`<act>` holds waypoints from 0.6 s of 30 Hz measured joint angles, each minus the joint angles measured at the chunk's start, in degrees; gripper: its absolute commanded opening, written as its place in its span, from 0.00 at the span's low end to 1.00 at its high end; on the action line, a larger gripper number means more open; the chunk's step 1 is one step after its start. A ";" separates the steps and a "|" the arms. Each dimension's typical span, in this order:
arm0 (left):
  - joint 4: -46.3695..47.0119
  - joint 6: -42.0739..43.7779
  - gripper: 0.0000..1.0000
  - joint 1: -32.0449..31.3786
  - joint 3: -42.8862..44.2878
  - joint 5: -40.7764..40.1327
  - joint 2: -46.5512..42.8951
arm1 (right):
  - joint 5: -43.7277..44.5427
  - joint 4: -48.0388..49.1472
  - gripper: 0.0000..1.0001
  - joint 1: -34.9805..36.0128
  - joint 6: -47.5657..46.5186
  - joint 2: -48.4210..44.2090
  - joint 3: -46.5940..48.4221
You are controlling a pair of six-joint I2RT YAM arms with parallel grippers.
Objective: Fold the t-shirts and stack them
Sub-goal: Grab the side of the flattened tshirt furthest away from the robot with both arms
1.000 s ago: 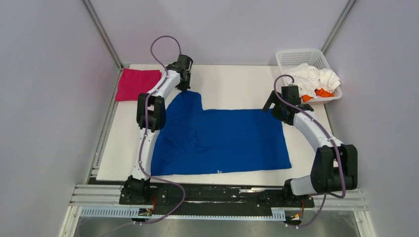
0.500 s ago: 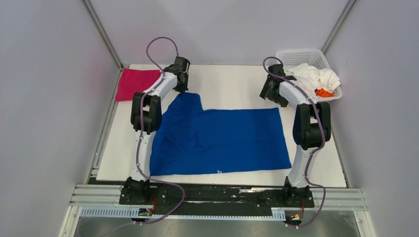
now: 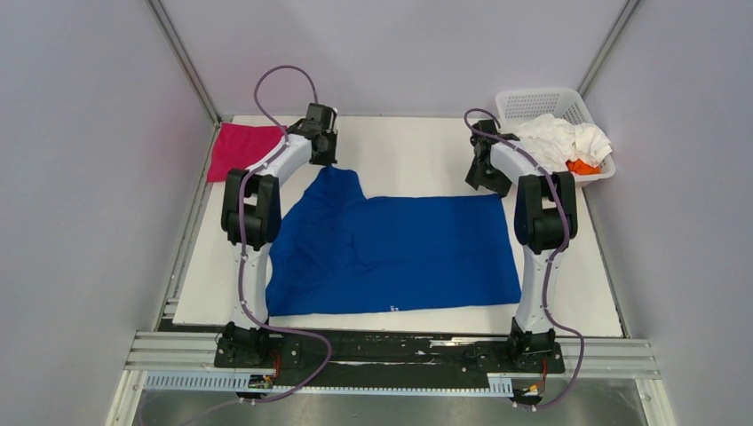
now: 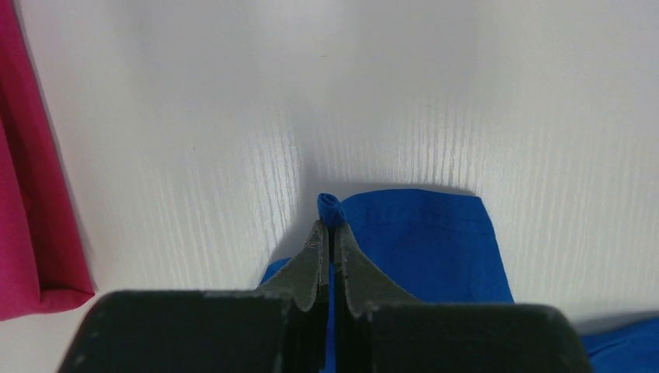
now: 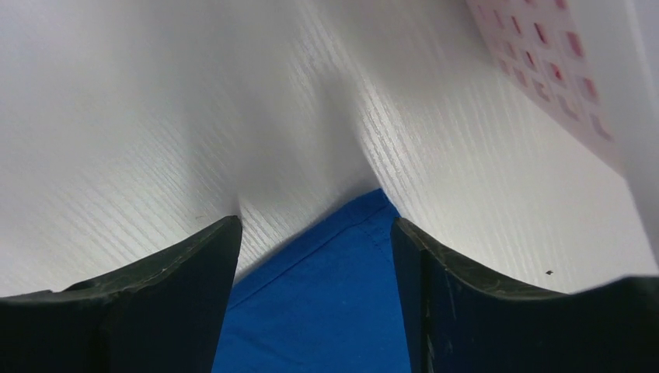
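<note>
Royal blue cloth fills the middle of the white table (image 3: 417,146): the blue t-shirt (image 3: 395,253) lies spread flat, one sleeve pointing toward the far left. My left gripper (image 4: 328,233) is clenched on the tip of that sleeve, and a small roll of blue fabric pokes out past the pinched fingertips. My right gripper (image 5: 315,229) hangs with its jaws wide apart over the shirt's far right corner, holding nothing. The magenta t-shirt (image 3: 241,151) lies at the table's far left edge, apart from the blue one. White t-shirts (image 3: 564,138) and an orange t-shirt (image 3: 582,166) are heaped in the white basket (image 3: 531,98) at the far right.
</note>
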 measured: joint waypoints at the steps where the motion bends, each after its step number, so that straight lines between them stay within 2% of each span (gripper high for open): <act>1: 0.37 0.00 0.00 0.00 -0.68 0.11 -0.59 | 0.09 0.07 0.66 0.00 0.35 0.00 -0.17; 7: 2.12 0.00 0.00 -0.04 -4.50 0.13 -3.78 | 1.11 1.09 0.50 0.00 2.51 -1.88 -3.63; 9: 2.71 0.22 0.00 -0.07 -5.33 0.28 -4.46 | 1.33 1.40 0.48 0.00 3.02 -2.56 -4.83; 18: 3.85 1.99 0.00 -0.11 -8.28 1.57 -6.84 | 1.33 3.65 0.13 0.04 4.39 -3.76 -7.34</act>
